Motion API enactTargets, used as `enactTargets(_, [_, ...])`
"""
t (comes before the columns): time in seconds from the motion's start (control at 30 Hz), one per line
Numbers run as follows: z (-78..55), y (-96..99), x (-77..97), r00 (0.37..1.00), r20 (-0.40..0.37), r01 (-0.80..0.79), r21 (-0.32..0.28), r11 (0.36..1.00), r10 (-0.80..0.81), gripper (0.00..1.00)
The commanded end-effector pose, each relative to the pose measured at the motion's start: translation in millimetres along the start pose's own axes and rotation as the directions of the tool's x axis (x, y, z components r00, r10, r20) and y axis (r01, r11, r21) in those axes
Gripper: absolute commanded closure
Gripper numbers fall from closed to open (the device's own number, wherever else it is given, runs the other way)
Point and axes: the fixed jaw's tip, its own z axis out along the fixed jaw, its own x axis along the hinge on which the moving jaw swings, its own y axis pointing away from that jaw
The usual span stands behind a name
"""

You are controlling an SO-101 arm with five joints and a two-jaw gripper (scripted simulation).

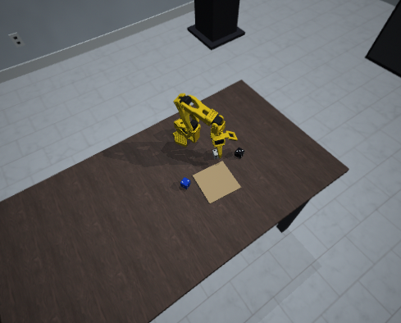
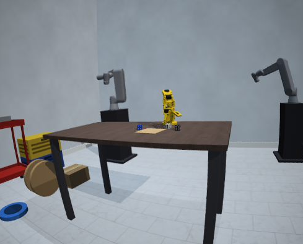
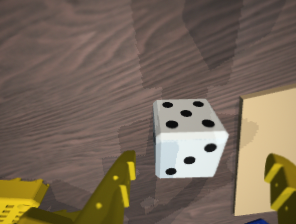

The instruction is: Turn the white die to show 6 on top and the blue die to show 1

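You have three dice on the bench (image 1: 108,229), one white die (image 3: 187,140), one blue die (image 1: 185,183), one black die (image 1: 239,152), one tan mat (image 1: 216,181), one yellow arm (image 1: 198,112), two grey arms (image 2: 119,87) on pedestals behind.

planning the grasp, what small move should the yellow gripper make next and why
Probably ease straight down a little more: the open yellow gripper straddles the white die, which sits untouched on the dark wood table beside the tan mat, three up, fingers not yet alongside it.
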Motion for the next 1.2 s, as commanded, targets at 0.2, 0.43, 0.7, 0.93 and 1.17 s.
enactTargets(0.2, [8.7,-1.2,-3.2,1.0,0.02,0.016,0.018,1.0,-0.017,0.65])
enactTargets(0.43, [12.7,-0.8,-2.8,1.0,0.02,0.016,0.018,1.0,-0.017,0.65])
enactTargets(0.7, [13.0,-0.8,-2.7,1.0,0.02,0.016,0.018,1.0,-0.017,0.65])
enactTargets(0.93, [13.0,-1.4,-2.7,1.0,0.019,0.016,0.018,1.0,-0.017,0.66])
enactTargets(1.17, [12.9,-3.1,-2.8,1.0,0.019,0.016,0.018,1.0,-0.017,0.69])
